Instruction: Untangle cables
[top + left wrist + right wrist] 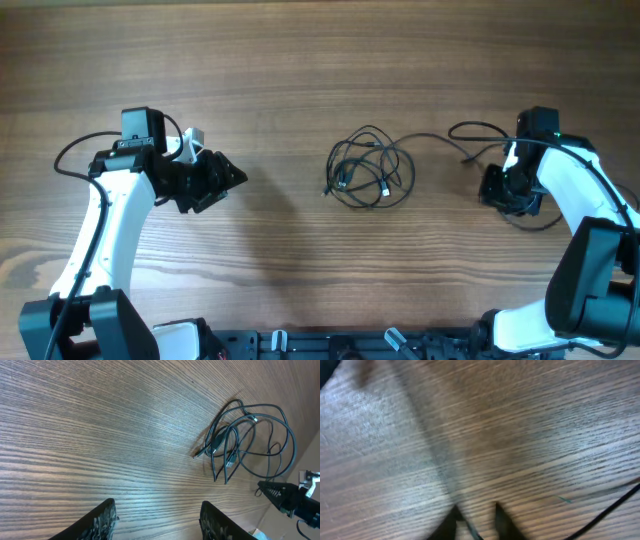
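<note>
Light, floppy cables (368, 170) lie in a loose knot at the middle of the table (300, 60), between the two arms.

The cords look thin, soft and likely to slither, so a pinch on a free outer loop or just behind a plug seems best. The left gripper (159, 522) hangs half open and empty, well away from them. The right gripper (477, 520) shows its fingers close together, but its view is blurred and I cannot tell whether a cord is caught. Where the strands cross is hard to make out.
</note>
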### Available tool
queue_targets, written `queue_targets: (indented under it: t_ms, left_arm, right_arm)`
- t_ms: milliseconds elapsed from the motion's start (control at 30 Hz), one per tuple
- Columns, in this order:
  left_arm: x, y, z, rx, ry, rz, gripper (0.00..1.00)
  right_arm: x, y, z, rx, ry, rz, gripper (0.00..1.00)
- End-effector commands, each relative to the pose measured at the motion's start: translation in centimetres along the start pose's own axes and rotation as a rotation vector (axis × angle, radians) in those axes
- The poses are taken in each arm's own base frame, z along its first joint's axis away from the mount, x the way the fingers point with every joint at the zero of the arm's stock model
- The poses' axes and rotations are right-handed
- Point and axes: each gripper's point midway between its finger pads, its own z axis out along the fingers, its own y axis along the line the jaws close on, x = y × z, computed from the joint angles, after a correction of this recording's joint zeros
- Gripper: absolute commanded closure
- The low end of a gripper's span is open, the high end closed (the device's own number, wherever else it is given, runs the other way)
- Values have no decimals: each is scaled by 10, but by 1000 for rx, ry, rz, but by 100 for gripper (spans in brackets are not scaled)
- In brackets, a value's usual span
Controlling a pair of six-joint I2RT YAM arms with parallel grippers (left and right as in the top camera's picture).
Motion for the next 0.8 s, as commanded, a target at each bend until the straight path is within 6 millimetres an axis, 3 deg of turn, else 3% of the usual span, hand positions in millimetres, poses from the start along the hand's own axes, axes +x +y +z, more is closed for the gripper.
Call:
queue_targets:
  t_ms: [0, 100, 233, 333, 400, 500, 567, 633, 767]
  left_arm:
    - [0, -4, -3, 2, -9, 18, 44]
    - [0, -4, -3, 3, -8, 17, 44]
    - [1, -3, -3, 1, -5, 15, 44]
    - [2, -3, -3, -1, 0, 12, 44]
    - [3, -2, -3, -2, 3, 10, 45]
    - [4, -2, -3, -4, 8, 6, 45]
    - [5, -2, -3, -4, 9, 6, 44]
    - [5, -2, -3, -4, 9, 6, 44]
    - [5, -2, -3, -4, 9, 6, 45]
  right_arm:
    - [-5, -1, -2, 15, -16, 38, 96]
    - [-17, 7, -18, -28, -47, 47, 96]
    - [-50, 33, -71, -168, -151, 33, 96]
    - [-80, 51, -138, -283, -287, 17, 96]
    - [-101, 57, -195, -365, -421, 7, 96]
    - [-120, 48, -259, -410, -582, 63, 96]
    - [-125, 40, -284, -418, -658, 80, 96]
    - [-130, 23, -305, -434, -724, 159, 96]
    - [-133, -10, -314, -445, -755, 325, 96]
